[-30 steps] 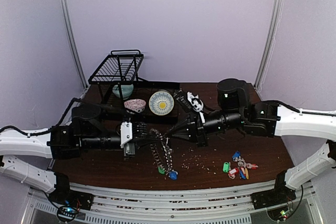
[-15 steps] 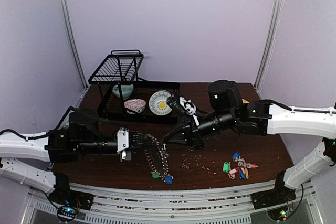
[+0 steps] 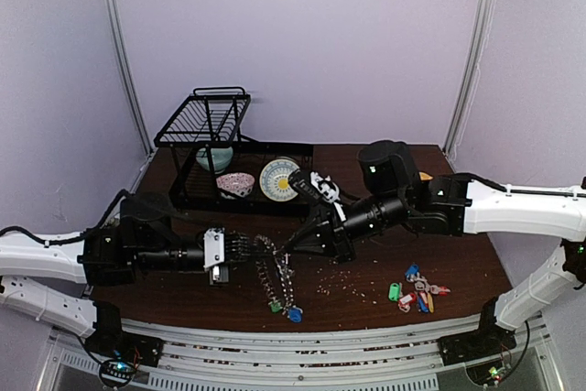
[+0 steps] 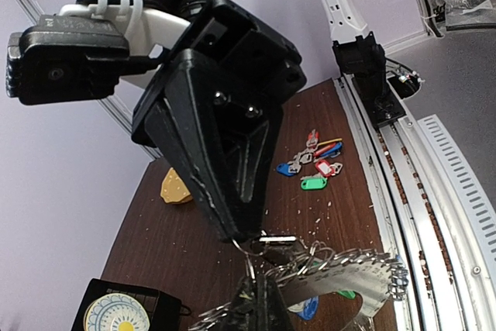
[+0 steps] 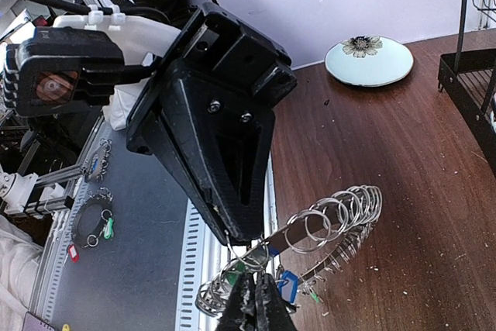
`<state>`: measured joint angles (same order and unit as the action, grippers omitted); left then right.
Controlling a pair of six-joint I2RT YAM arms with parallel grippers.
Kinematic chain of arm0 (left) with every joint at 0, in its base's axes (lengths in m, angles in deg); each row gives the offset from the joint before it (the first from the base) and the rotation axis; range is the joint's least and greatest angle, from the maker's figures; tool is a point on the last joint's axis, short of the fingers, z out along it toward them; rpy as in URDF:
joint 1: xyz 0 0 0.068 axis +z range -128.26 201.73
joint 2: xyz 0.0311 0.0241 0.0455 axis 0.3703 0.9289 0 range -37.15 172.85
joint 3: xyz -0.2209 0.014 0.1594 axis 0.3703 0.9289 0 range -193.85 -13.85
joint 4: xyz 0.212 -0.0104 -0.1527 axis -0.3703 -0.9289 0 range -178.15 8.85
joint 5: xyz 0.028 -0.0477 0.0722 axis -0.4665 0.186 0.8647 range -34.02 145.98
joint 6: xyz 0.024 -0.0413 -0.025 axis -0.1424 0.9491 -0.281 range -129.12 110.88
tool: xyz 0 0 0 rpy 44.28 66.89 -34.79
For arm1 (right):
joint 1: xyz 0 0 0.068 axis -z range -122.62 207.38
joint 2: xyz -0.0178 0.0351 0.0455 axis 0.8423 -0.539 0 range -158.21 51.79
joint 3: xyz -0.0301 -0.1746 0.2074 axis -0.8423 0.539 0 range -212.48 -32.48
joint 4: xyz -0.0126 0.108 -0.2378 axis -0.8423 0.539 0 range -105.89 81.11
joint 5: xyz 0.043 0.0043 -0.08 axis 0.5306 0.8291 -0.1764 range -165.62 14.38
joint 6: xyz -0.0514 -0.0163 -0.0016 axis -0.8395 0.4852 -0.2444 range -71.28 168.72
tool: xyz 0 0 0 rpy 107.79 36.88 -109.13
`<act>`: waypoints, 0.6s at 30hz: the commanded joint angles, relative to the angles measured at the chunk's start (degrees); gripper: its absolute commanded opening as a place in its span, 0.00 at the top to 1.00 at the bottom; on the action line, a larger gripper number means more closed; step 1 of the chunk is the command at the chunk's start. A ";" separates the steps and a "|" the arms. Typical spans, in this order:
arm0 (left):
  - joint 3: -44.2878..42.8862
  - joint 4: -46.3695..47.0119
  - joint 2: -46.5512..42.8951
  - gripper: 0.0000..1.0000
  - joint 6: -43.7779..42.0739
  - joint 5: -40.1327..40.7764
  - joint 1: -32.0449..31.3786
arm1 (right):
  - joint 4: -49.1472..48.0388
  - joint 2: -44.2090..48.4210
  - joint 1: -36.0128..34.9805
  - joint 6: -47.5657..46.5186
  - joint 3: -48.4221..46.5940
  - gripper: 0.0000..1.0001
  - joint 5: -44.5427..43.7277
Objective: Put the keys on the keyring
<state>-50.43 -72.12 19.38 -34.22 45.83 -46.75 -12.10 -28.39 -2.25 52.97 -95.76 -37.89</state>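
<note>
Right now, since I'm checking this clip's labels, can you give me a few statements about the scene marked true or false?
1. The left claw and right claw both meet the keyring. True.
2. The tagged keys lie on the left side of the table. False: they lie on its right side.
3. The yellow-patterned plate rests on the top shelf of the dish rack. False: it sits lower, in the black tray.
4. Small specks litter the table between the keyring and the tagged keys. True.
</note>
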 commanded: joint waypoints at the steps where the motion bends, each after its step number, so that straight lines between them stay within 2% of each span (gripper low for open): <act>1: -0.97 10.59 -3.46 1.00 -0.82 -2.59 -1.33 | 6.13 -1.56 2.25 -0.24 -0.12 1.00 -5.94; 18: -0.25 13.21 -3.19 1.00 1.32 -0.92 -1.38 | -1.89 -4.76 2.26 4.22 -0.93 1.00 -3.80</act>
<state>-48.97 -71.44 18.53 -33.87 48.87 -46.86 -13.47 -31.65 -1.47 56.14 -96.81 -37.56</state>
